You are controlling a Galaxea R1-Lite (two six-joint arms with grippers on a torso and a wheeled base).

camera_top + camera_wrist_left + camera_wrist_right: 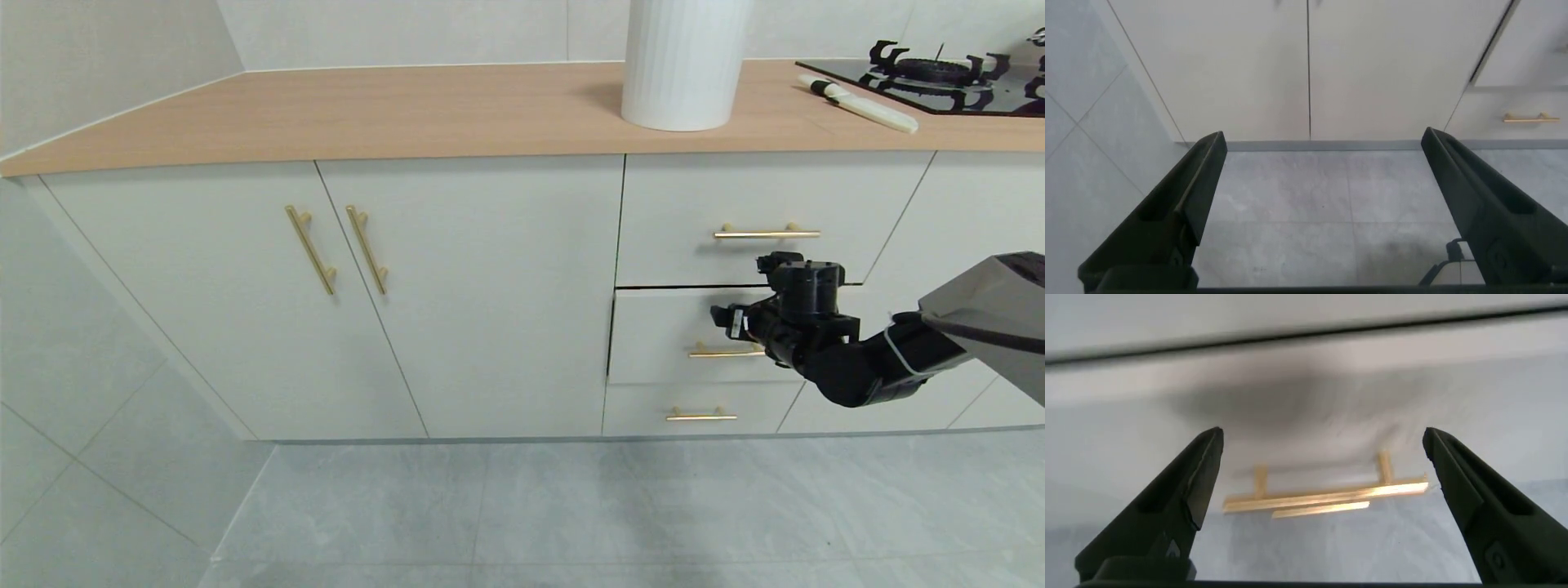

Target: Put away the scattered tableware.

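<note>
**One utensil lying out on the worktop**

A long cream-white utensil [857, 102] with a dark band near its far end lies flat and slantwise on the wooden worktop [408, 106]. It is just beside the black hob [947, 100] and apart from the white ribbed container [682, 65].

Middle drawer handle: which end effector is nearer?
Right. The right end effector sits open just in front of the middle drawer handle; the left end effector hangs open over the floor before the cabinet doors.
</note>
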